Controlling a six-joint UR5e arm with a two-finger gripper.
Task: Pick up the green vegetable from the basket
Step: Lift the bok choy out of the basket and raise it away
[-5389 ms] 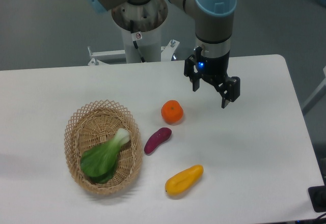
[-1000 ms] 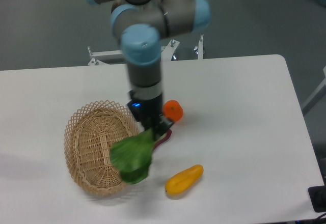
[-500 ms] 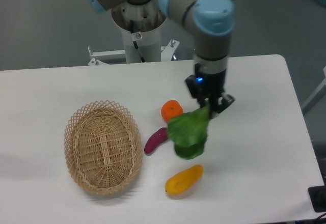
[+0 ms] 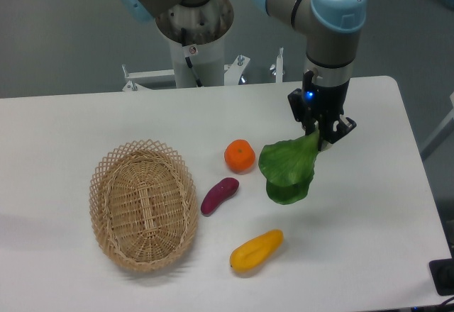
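White table (image 4: 85,120), pincer (image 4: 323,136) gripping green vegetable (image 4: 287,170) by stalk, leaves hanging down-left, basket (image 4: 142,204) apart.

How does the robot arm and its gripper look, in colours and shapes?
The arm is made of round silver-grey tube segments with light blue joint caps. The gripper is black, with two short fingers and a small blue light on its body.

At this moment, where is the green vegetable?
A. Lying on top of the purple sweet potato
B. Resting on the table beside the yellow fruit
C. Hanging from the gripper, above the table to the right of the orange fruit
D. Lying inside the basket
C. The green vegetable hangs by its stalk end from the gripper, right of the orange fruit, while the basket holds nothing.
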